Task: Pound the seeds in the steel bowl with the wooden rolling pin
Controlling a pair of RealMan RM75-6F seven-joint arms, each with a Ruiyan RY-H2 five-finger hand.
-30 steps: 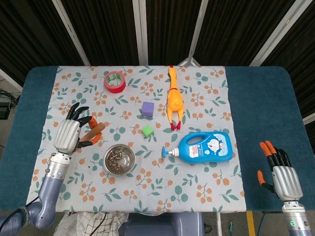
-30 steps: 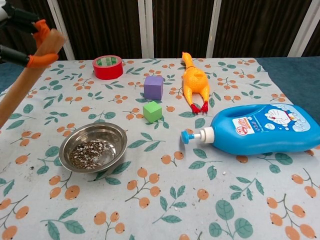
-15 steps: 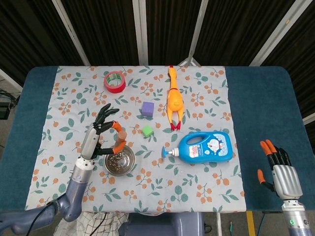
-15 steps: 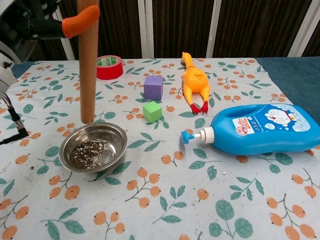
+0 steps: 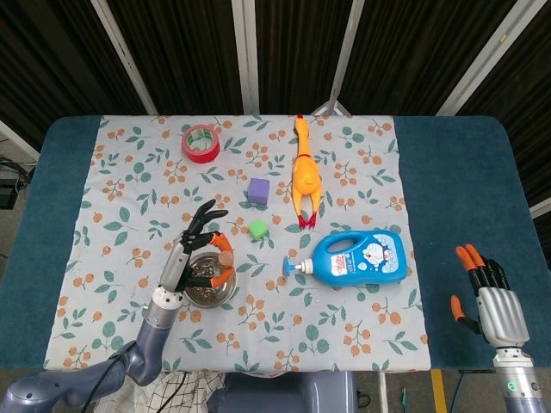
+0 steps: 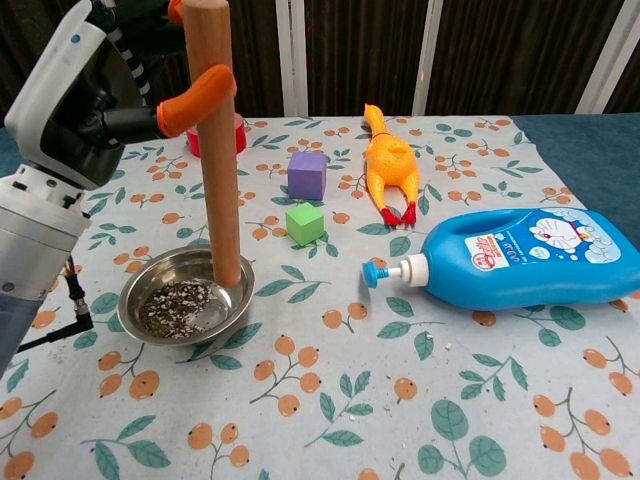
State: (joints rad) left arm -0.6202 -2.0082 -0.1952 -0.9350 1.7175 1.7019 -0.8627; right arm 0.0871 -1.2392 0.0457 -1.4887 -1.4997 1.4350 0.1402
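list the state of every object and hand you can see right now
wooden rolling pin: upright, lower end inside the bowl
round steel bowl: upright, seeds in it
left hand: fingers grip the pin
right hand: holds nothing, fingers apart
blue detergent bottle: lying on its side
yellow rubber chicken: lying flat
red tape roll: lying flat
purple cube: resting on cloth
green cube: resting on cloth

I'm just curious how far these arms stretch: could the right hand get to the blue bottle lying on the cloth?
Probably yes. The right hand is open and holds nothing, and only bare tabletop and cloth lie between it and the blue bottle, whose body end faces that side. How far the arm stretches can't be told here.
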